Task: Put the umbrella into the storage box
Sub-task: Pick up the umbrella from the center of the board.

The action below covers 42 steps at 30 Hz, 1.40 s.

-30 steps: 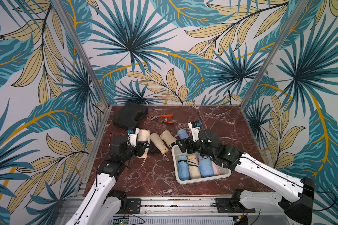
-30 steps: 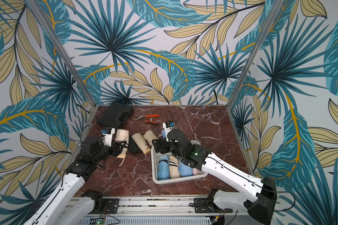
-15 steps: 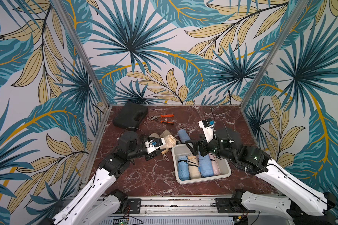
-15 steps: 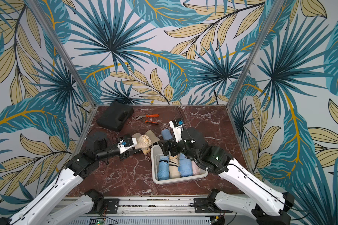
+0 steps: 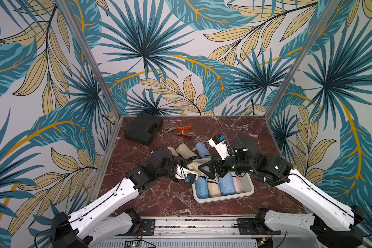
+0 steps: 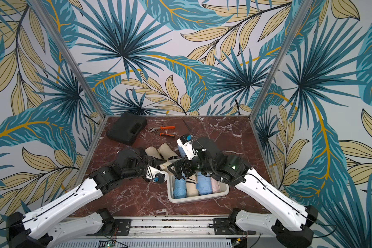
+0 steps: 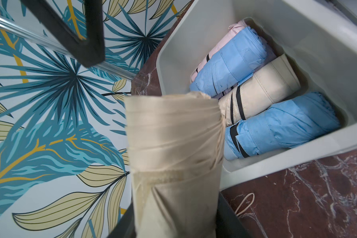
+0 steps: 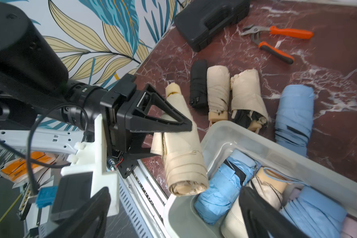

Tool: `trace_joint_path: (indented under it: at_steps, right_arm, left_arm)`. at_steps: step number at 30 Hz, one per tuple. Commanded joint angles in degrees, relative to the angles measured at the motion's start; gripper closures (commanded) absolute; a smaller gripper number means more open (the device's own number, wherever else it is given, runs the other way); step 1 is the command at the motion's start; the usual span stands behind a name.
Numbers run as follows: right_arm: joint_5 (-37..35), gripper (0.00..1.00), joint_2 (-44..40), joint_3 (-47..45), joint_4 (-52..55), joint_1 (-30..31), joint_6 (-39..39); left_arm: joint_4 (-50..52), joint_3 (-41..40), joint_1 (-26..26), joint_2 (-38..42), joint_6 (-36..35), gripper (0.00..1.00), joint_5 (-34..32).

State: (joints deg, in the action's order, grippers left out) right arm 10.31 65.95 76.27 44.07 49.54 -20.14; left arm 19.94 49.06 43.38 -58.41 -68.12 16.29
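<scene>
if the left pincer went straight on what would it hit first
Probably the rim of the storage box: the left pincer, shut on the beige umbrella, points at its corner. Depth is unclear; it might pass above.

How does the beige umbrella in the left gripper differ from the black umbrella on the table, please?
The beige umbrella is clamped in the left gripper, off the table beside the storage box; the black umbrella lies loose on the table. The beige one is pale, the black one dark and seemingly slimmer. Both are folded, and neither is in the box yet.
</scene>
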Motion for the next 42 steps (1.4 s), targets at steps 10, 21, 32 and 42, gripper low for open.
trace_joint_path:
  at_steps: [10,21,32,42]
  right_arm:
    - [2.56,0.01,7.47,2.13,3.63,-0.1,2.29]
    - [3.16,0.16,11.59,4.49,3.7,-0.03,3.87]
    - [1.82,0.49,12.88,3.9,3.6,-0.08,3.76]
    - [-2.97,0.93,9.2,2.15,2.28,-0.11,-0.69]
  left_arm:
    - [-8.42,0.47,2.02,0.93,-7.75,1.0,-1.49]
    - [-8.29,0.49,2.71,0.75,-10.44,1.0,-1.73]
    - [-7.6,1.3,2.66,0.38,-8.64,1.0,-2.09]
    - [-14.05,-0.12,2.73,1.87,1.98,0.26,-1.67]
